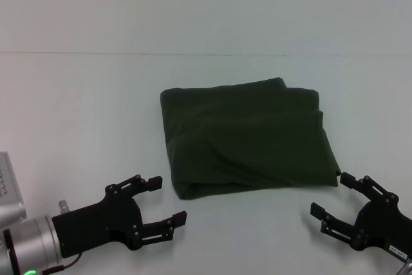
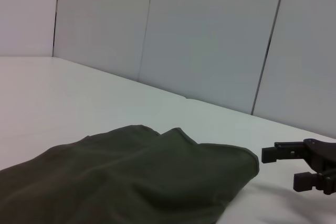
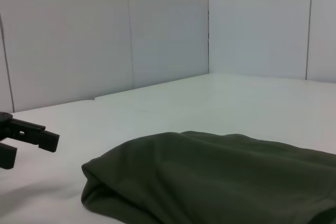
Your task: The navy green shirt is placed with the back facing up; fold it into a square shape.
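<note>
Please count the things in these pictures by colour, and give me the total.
Dark olive green: 1, the navy green shirt, folded on the table.
Black: 2, the left gripper and the right gripper, both open.
White: 1, the table.
Total: 4

- The navy green shirt (image 1: pixel 248 138) lies folded on the tabletop (image 1: pixel 77 114), so its inner layers and underside are hidden; no lettering shows.
- In both wrist views the picture's edge cuts the shirt off.
- The left gripper (image 1: pixel 158 203) near the shirt's front corner has its arm cut off by the frame.
- The right gripper (image 1: pixel 336 196), at the shirt's other front corner, is likewise cut off behind its jaws.
</note>
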Robot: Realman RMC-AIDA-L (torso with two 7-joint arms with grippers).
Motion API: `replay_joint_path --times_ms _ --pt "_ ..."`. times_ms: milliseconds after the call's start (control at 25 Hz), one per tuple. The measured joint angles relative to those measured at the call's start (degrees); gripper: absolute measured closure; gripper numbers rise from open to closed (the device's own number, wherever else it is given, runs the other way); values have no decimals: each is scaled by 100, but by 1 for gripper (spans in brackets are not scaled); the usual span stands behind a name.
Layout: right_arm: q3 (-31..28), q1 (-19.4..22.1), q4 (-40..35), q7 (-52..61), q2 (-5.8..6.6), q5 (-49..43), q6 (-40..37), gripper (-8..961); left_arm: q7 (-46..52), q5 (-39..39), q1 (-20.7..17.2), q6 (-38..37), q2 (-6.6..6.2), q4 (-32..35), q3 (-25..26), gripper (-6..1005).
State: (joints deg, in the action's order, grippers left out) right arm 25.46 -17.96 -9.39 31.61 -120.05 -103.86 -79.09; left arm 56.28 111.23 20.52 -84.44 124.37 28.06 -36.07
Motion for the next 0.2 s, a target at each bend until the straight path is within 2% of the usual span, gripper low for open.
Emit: replay_joint_path --times_ms 200 --pt "1 -21 0 -2 0 20 0 29 -3 4 -4 15 -3 -3 24 124"
